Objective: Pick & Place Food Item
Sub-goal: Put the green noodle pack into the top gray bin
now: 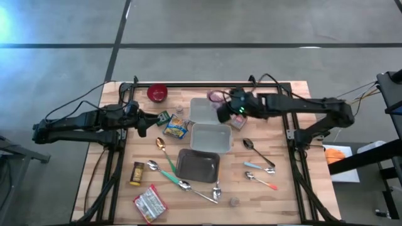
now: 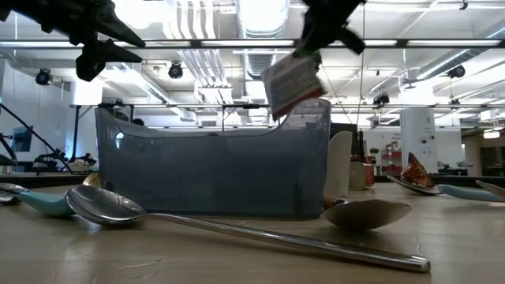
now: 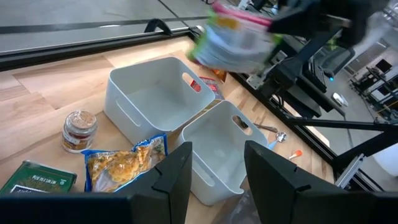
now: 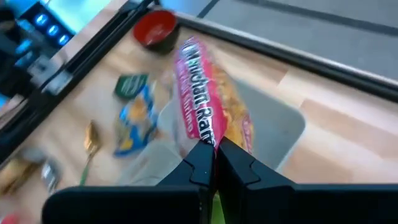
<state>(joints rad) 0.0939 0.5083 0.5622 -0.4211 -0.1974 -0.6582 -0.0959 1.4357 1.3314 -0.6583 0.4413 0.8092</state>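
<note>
We're mid-carry — right gripper [image 4: 214, 155] clamped on the ramen packet [image 4: 208, 109], up over the white bins [image 3: 171, 109]. Next we lower and release. Left gripper [image 3: 214, 165] hangs part-open, empty.

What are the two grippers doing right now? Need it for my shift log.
Left gripper: open, holding nothing, beside the blue snack bag.
Right gripper: shut on the ramen packet, above the white bins.

High view looks straight down; low view sits at tabletop; both share the bin [image 1: 210, 137].
</note>
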